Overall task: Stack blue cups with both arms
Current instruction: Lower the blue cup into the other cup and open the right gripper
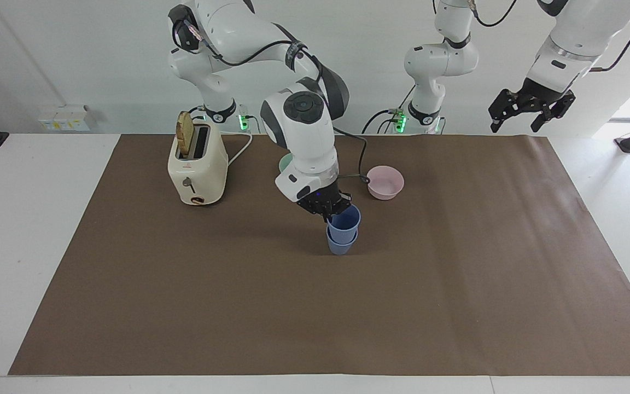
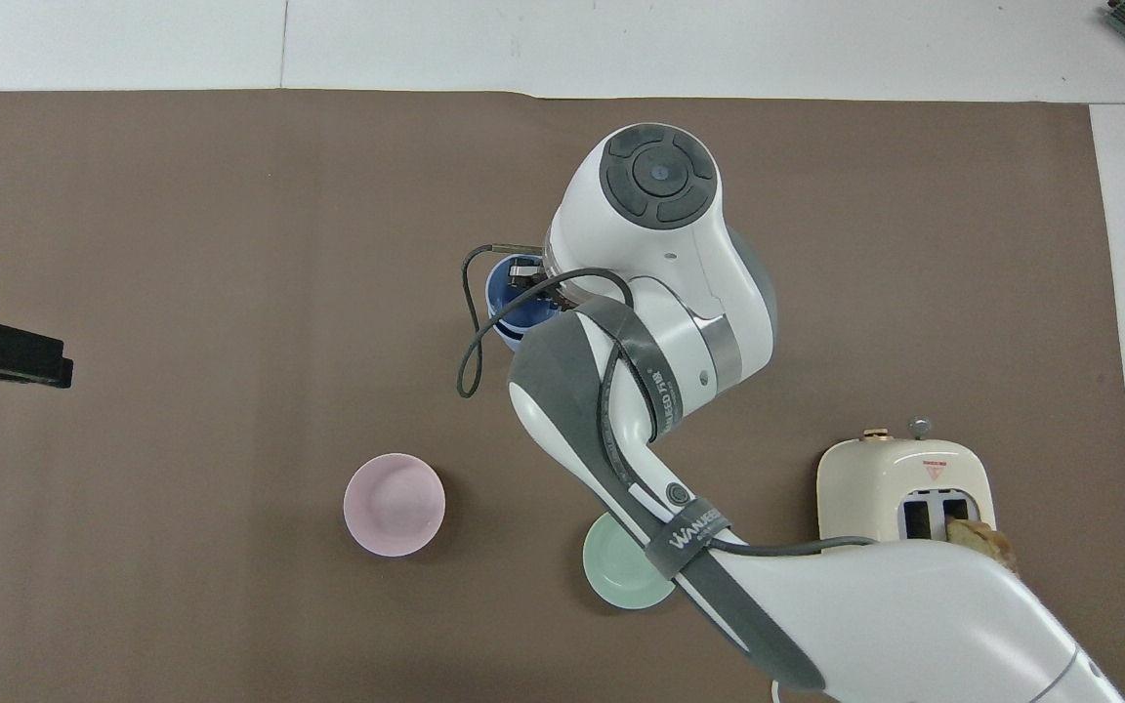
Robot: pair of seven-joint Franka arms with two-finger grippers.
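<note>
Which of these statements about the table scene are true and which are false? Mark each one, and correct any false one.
1. One blue cup sits inside the other. True: the upper blue cup is nested in the lower blue cup.
2. The right gripper is shut on the upper cup's rim. True.
3. The left gripper holds the pink bowl. False: it hangs open in the air at its own end of the table; the pink bowl stands alone.
4. The toaster is empty. False: a slice of bread stands in it.
5. The green bowl is stacked on the pink one. False: they stand apart.
</note>
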